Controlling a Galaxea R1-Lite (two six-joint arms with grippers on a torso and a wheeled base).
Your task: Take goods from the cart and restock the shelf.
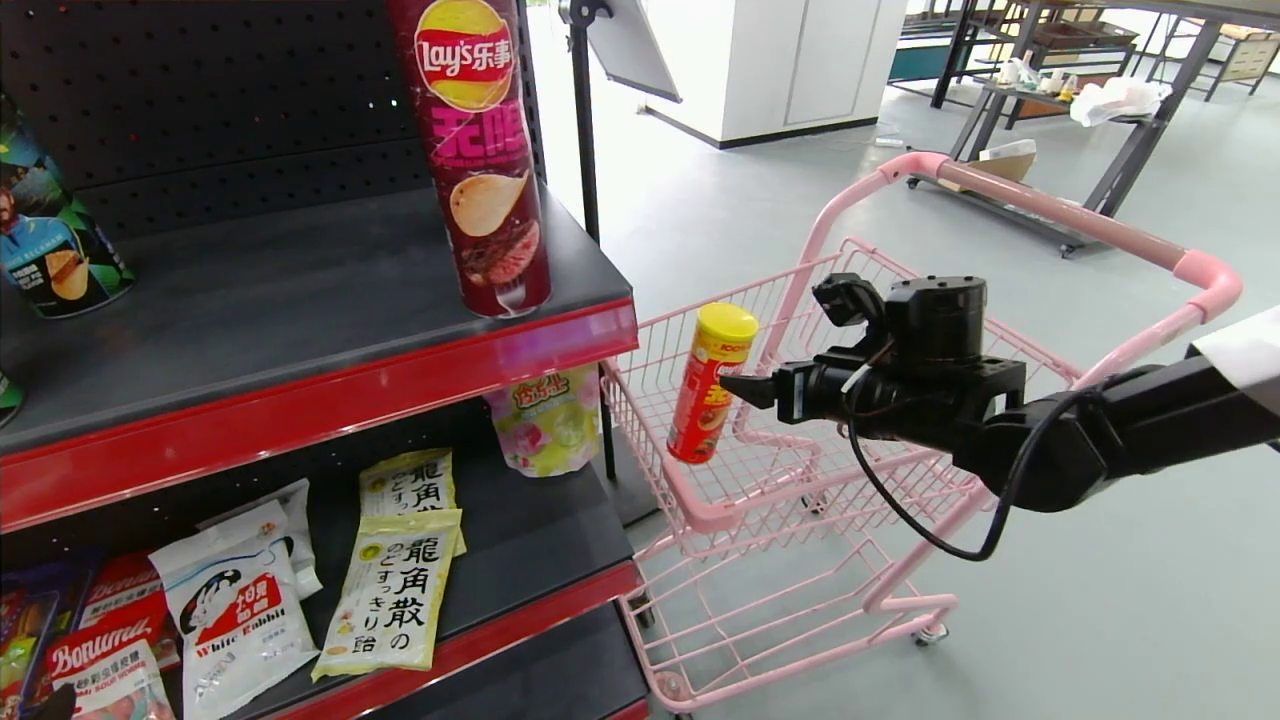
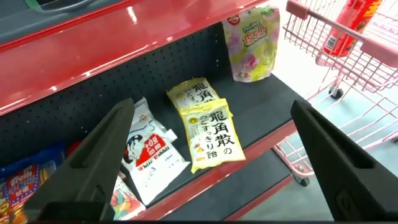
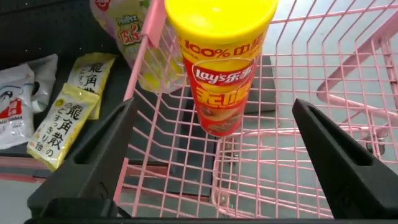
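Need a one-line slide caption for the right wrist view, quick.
Open right gripper lined up on the yellow-lidded red chip can upright in the pink cart, not yet gripped.

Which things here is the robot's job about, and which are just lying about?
Job: red can with yellow lid, pink cart, shelf, open right gripper.
Lying about: tall maroon can, sweet bags, already on the shelf.

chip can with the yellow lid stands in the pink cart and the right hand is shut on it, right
No. The right hand is open: in the right wrist view its fingers are spread wide on either side of the chip can, not touching it. The can stands in the pink cart.
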